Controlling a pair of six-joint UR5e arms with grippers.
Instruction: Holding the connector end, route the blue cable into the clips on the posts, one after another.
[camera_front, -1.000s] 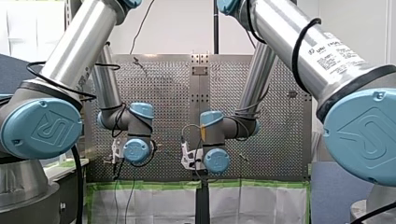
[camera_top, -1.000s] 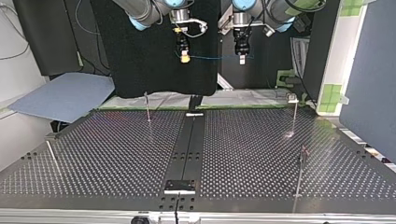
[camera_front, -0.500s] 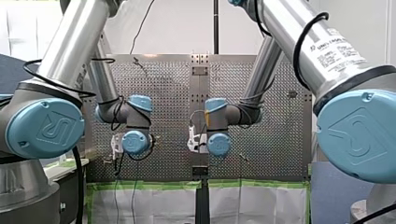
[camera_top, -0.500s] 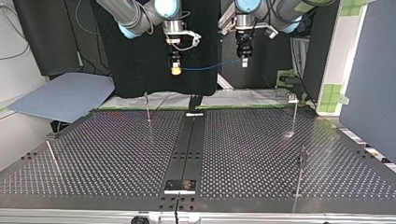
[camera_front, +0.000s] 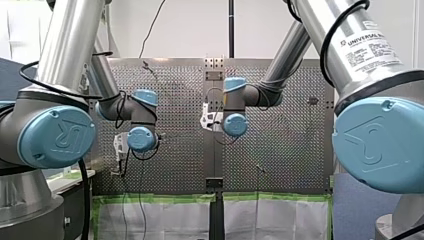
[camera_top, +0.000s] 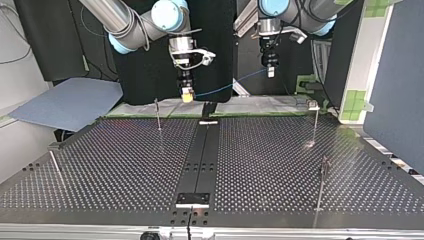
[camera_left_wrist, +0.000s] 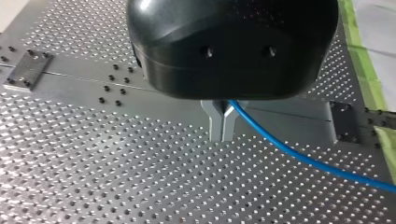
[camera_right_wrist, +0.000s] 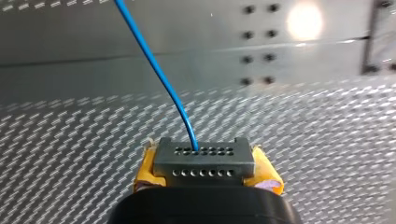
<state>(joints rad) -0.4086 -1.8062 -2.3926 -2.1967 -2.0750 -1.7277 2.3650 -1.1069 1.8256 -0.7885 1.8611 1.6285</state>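
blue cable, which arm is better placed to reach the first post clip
My right, probably: right jaws hold the connector near the top view's left rear post; left jaws just pinch the cable midway.

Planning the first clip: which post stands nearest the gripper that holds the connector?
The far post left of the top view's middle, close to my right gripper; the others stand farther off.

"UNIVERSAL" printed on my right arm (camera_front: 356, 46)
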